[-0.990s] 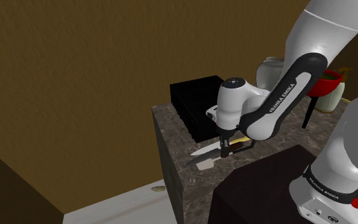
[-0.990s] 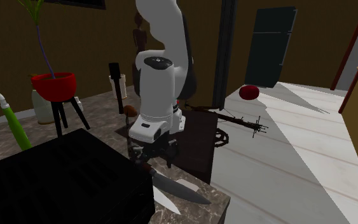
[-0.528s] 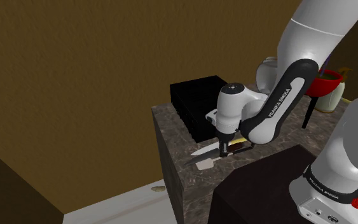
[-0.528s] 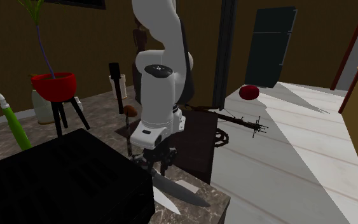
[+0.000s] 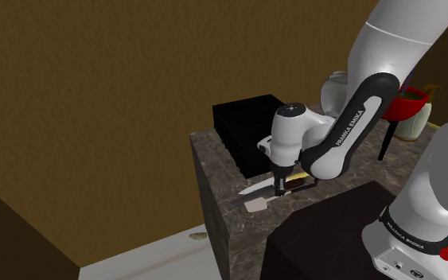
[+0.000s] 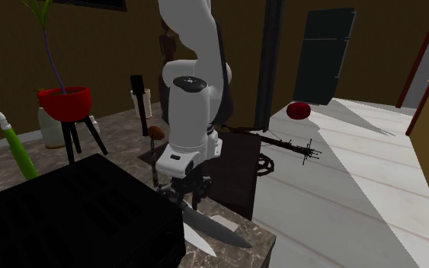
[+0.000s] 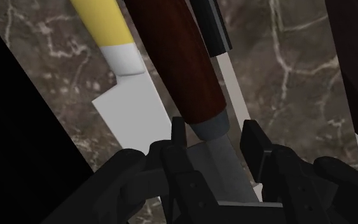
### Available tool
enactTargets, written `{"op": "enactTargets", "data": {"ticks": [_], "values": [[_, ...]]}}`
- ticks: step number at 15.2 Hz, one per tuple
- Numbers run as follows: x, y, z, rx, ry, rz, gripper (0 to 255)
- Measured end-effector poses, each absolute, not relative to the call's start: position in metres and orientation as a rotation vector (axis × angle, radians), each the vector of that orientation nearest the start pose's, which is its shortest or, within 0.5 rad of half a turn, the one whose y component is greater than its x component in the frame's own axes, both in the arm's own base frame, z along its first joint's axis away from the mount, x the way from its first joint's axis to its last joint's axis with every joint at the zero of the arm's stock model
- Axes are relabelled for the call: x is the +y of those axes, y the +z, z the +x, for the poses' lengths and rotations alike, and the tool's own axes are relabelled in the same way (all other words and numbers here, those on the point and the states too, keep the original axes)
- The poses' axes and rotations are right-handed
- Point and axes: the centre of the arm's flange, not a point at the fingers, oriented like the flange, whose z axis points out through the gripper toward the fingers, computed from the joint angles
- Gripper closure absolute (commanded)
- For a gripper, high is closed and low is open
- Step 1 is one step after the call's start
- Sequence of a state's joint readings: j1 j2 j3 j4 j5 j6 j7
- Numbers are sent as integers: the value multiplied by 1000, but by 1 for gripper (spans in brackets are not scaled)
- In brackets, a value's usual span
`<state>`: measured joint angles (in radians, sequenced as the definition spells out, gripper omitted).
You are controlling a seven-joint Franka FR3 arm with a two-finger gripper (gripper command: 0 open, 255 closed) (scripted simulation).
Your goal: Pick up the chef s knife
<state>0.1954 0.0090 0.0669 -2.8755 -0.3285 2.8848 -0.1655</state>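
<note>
Moved: my arm sits lower than a second back | claw [image 7: 215, 137] apart, straddling the brown wooden-handled, steel-bladed chef's knife [image 7: 185, 63] where handle meets blade, near the dark marbled counter's [image 7: 285, 76] corner | step: grasp | next: I close firmly, then lift level.

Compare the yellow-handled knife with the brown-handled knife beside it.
The yellow-handled knife has a slimmer handle with a white collar; the brown-handled knife has a thicker handle with a grey collar. The brown-handled knife's blade runs between the fingers of the open tool; the yellow-handled knife's broad pale blade lies outside them. Both lie side by side on the marbled counter.
</note>
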Motion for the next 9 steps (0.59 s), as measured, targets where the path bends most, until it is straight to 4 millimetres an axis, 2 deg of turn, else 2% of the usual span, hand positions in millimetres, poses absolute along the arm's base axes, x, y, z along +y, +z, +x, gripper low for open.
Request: {"op": "enactTargets", "data": {"ticks": [9], "values": [[109,234,331,-1175,-6,-3003,255]]}}
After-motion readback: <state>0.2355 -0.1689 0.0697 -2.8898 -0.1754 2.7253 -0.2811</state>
